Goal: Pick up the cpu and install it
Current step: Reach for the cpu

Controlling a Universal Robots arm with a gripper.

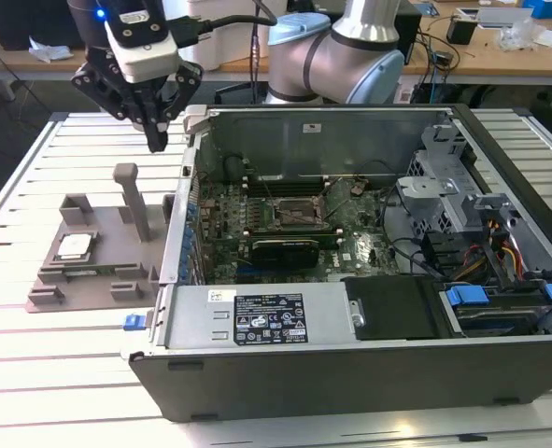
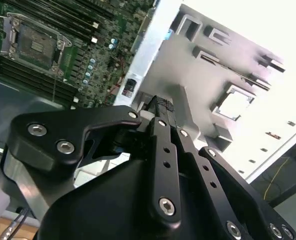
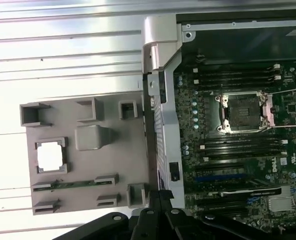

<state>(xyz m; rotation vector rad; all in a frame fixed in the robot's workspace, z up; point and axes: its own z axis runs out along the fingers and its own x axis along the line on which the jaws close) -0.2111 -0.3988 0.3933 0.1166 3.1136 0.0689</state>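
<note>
The cpu (image 1: 74, 246) is a small silver square lying flat in a recess of the grey holder tray (image 1: 98, 224), at the exterior view's left of the open computer case. It shows pale in both wrist views (image 3: 51, 156) (image 2: 235, 106). My gripper (image 1: 154, 142) hangs high above the table, over the gap between tray and case, well above the cpu. Its black fingers (image 2: 163, 145) are pressed together with nothing between them. The motherboard socket (image 1: 299, 215) (image 3: 243, 112) lies open inside the case with its metal frame lifted.
A grey post (image 1: 131, 198) stands upright on the tray near the case wall (image 1: 184, 201). Inside the case are memory slots, a silver-grey power supply (image 1: 285, 317), drive cages and cables (image 1: 481, 233). The slatted table (image 1: 33, 168) extends around the tray.
</note>
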